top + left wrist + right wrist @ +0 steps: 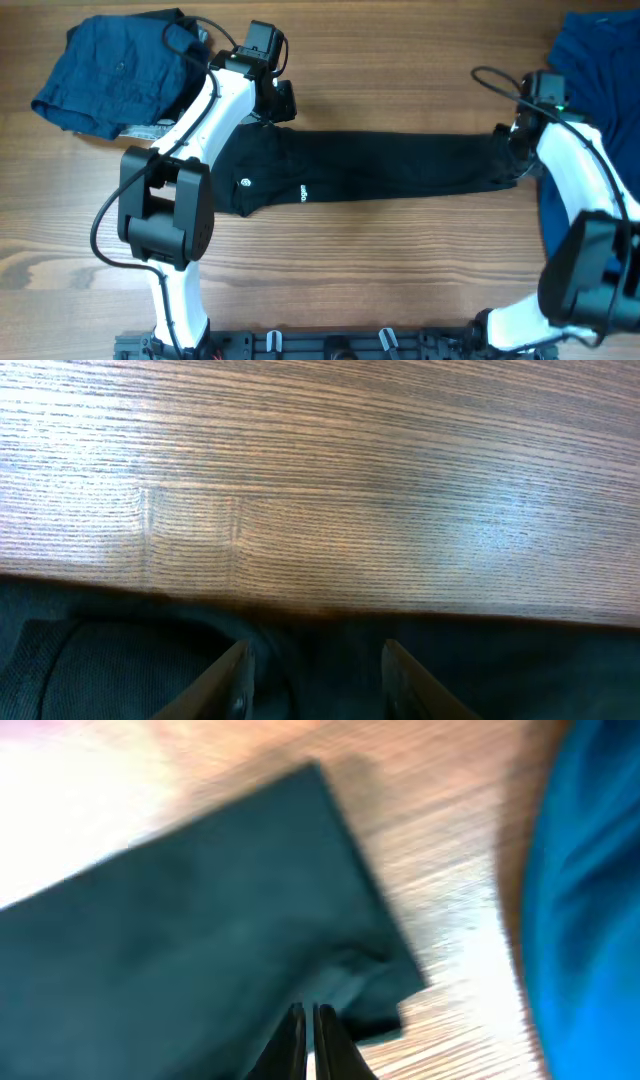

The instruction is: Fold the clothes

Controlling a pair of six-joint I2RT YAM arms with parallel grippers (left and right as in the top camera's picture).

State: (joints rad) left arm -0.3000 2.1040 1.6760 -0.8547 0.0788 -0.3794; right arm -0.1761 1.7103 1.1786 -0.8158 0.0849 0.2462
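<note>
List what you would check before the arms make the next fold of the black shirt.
1. black shirt lies in one long strip: ok.
2. right gripper shut at its right end: ok.
3. right gripper actually pinching fabric: cannot tell, the view is blurred.
4. left gripper holding the far edge: not yet; fingers stand apart.
5. royal blue garment apart from the strip: ok.
6. dark blue garment apart from it: cannot tell, the arm hides the gap.
</note>
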